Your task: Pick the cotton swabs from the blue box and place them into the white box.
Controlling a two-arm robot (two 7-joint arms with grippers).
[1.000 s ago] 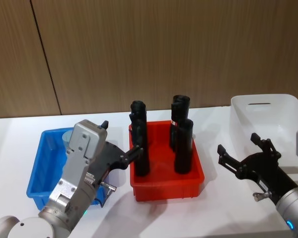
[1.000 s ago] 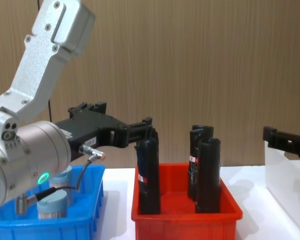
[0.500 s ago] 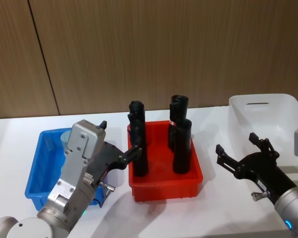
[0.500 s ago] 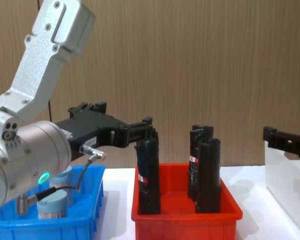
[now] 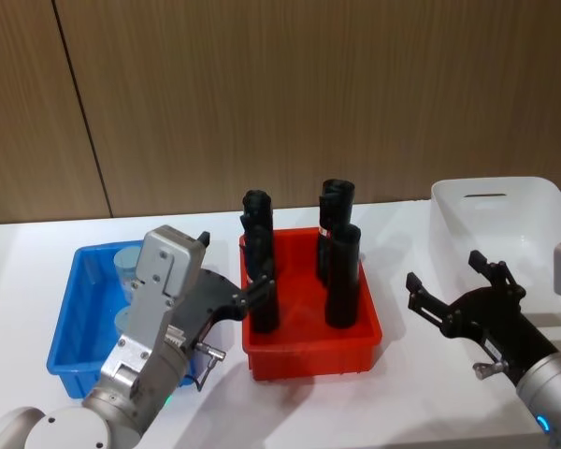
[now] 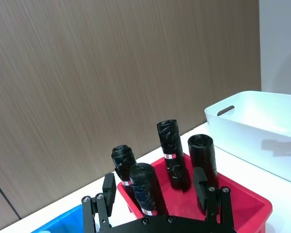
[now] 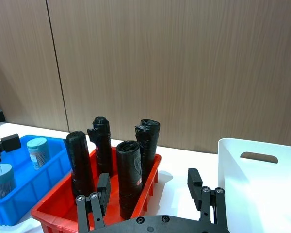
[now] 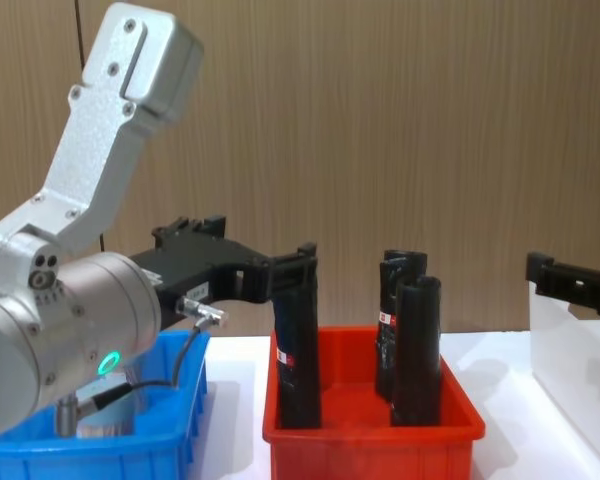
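Blue box point(image 5: 65, 323) on the table point(image 5: 393, 402) holds the cotton swabs point(image 5: 128, 263), untouched, as the left gripper point(image 5: 232, 267) hangs over the edge nearest the red bin point(image 5: 313, 354), jaws spread wide and empty. The right gripper point(image 5: 447, 273), jaws also wide, hovers beside the white box point(image 5: 505, 210). The risk is that the left jaws sit just beside the black rolls point(image 5: 341, 276), and a careless swing toward the jars could topple one.
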